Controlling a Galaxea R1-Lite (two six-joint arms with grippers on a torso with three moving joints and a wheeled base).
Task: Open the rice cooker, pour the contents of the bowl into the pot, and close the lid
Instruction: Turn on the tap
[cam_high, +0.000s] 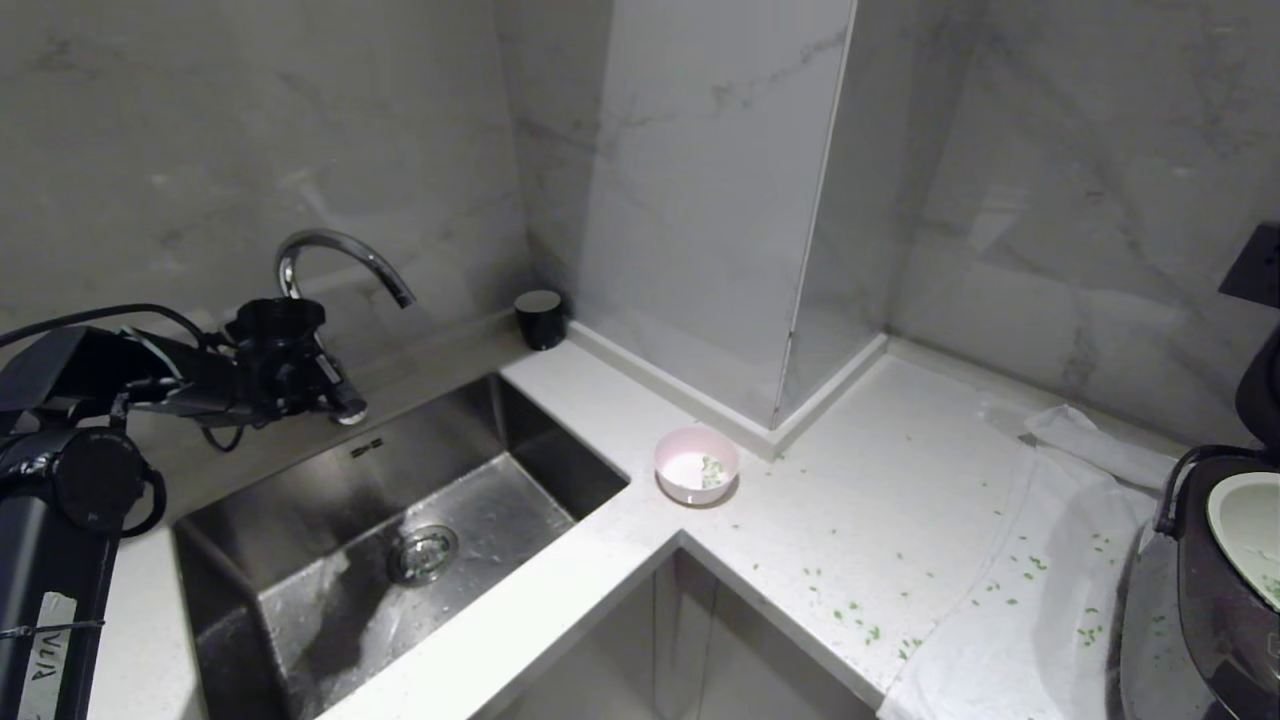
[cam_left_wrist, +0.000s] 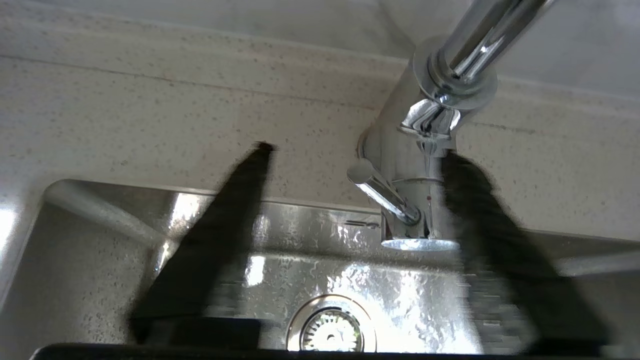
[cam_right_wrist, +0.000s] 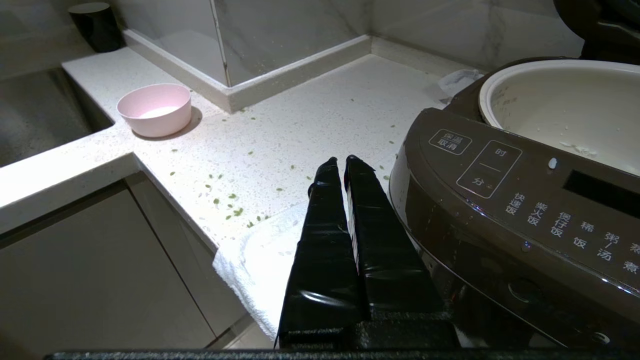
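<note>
The rice cooker is seen at the right end of the white speckled countertop, standing on a white towel. Its lid is raised, only a dark edge of it being visible at the frame border. The off-white inner pot is exposed; a few whitish grains are noted on its wall. The front panel with white Chinese labels is faced toward the right wrist camera.

The pink bowl is found upright on the countertop near the marble column corner, just beside the sink and well apart from the cooker. Green bits with some white are seen inside it in the head view. Chopped green bits are scattered over the countertop and towel between bowl and cooker.

The left gripper is held over the back of the sink, at the chrome faucet. Its fingers are spread apart and empty; the faucet base and lever lie between them, with no contact discernible owing to blur.

The right gripper is positioned in front of the cooker, above the towel edge, its fingers pressed together with nothing between them.

A black cup stands at the wall corner behind the sink.
</note>
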